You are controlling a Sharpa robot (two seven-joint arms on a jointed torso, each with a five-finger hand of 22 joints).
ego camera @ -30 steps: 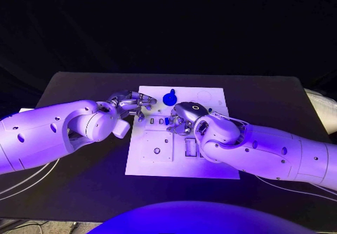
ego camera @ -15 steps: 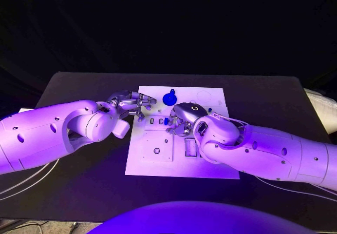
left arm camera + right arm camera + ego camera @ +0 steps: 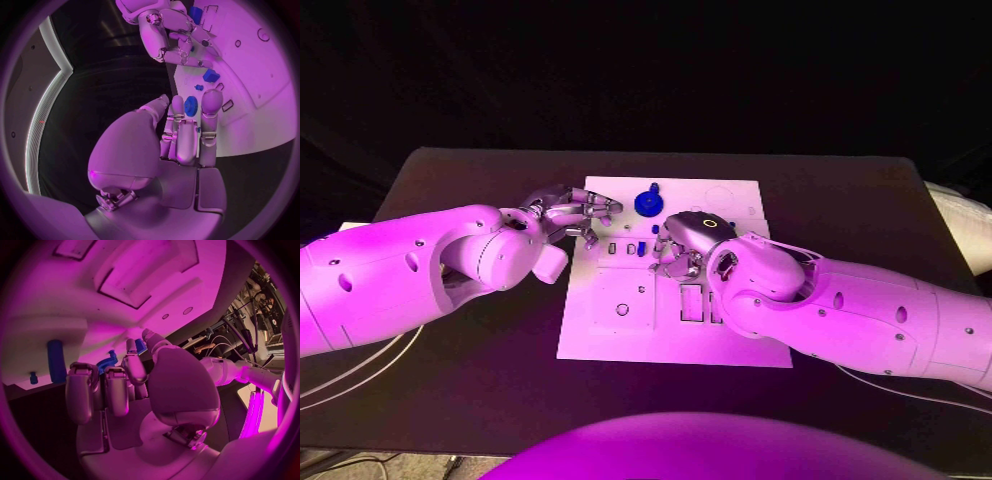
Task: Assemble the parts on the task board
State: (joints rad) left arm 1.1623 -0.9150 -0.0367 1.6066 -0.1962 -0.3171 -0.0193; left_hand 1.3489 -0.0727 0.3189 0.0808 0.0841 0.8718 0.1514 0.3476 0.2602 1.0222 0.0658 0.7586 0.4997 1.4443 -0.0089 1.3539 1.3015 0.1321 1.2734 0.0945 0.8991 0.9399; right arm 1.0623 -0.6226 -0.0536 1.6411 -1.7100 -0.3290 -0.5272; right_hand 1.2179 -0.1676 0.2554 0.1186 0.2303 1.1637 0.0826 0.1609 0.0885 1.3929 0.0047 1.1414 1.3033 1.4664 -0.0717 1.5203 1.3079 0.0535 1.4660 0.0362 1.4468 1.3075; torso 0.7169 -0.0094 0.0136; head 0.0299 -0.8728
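Board (image 3: 668, 330): table centre; blue gear (image 3: 648, 203) at its 12 o'clock.
Left hand (image 3: 568, 213): fingers apart, holding nothing.
Right hand (image 3: 678, 245): grip unclear.
Risk: crowded hands may knock parts.

Task board (image 3: 625, 335): white rectangular plate, flat on the black table, long sides running toward and away from the robot. Surface shows rectangular recesses and slots on the near half and faint circular outlines toward the far right corner.

Blue gear (image 3: 648, 203): round, toothed, near the far edge of the board, left of centre; a small blue knob (image 3: 655, 187) sits just beyond it.

Small blue peg (image 3: 640, 249): upright, mid-board, between the two hands.

Left wrist view: gear (image 3: 190, 105) seen just past the fingertips; a chunkier blue part (image 3: 210, 76) and a tiny blue piece (image 3: 199, 87) lie on the board beyond it.

Right wrist view: blue cylinder (image 3: 56, 360) standing upright in the board.
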